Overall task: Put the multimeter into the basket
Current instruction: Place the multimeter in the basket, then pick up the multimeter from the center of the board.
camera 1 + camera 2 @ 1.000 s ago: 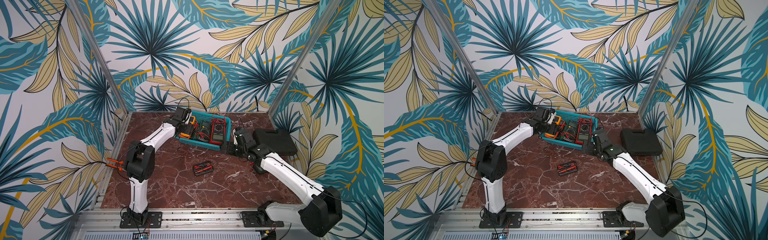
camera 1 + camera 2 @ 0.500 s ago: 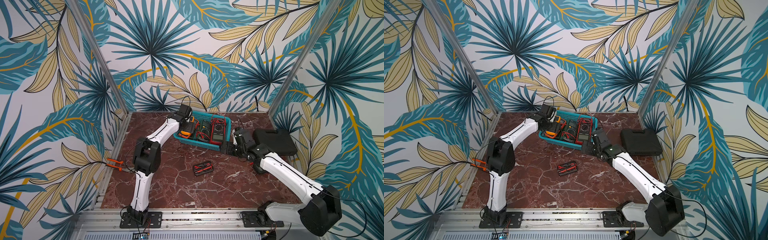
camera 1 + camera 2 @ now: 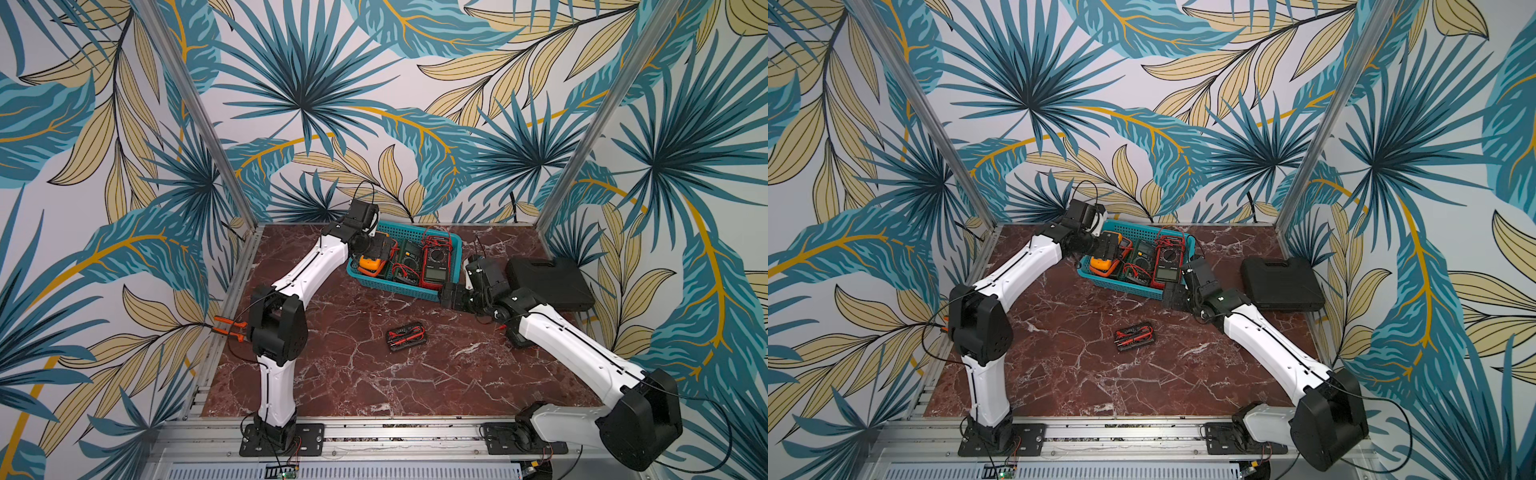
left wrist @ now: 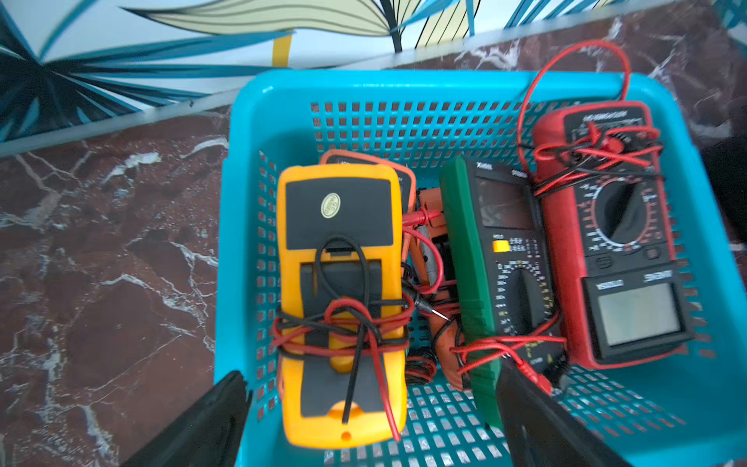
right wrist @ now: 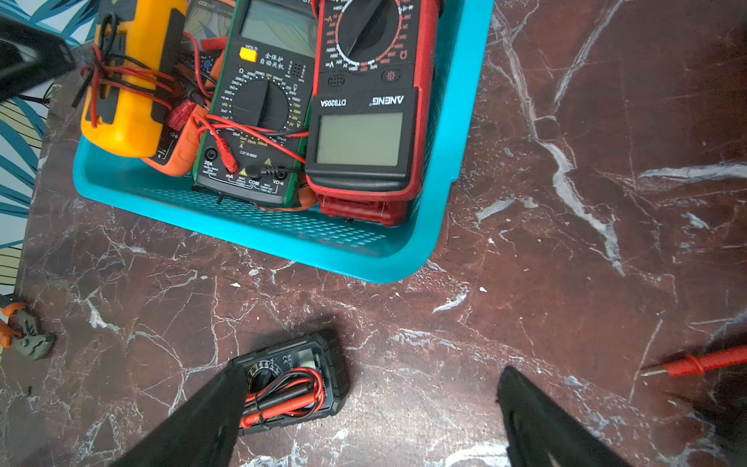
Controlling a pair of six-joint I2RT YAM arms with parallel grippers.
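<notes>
The left gripper (image 4: pixel 372 370) hangs spread wide and empty over the teal basket (image 4: pixel 404 87). Inside lie the red multimeter (image 4: pixel 614 226), the green multimeter (image 4: pixel 505 250) and the yellow multimeter (image 4: pixel 339 210), which is back up, leads wound round it, resting on an orange multimeter (image 5: pixel 178 157). The right gripper (image 5: pixel 372 370) gapes empty by the basket's corner; the basket sits at the back of the red marble table (image 3: pixel 374 374), between leaf-papered walls (image 3: pixel 311 83). A black hard case (image 3: pixel 548 282) lies near; a small black multimeter (image 3: pixel 406 336) lies mid-table; the right wrist view alone shows clearly a loose red probe (image 5: pixel 703 364).
</notes>
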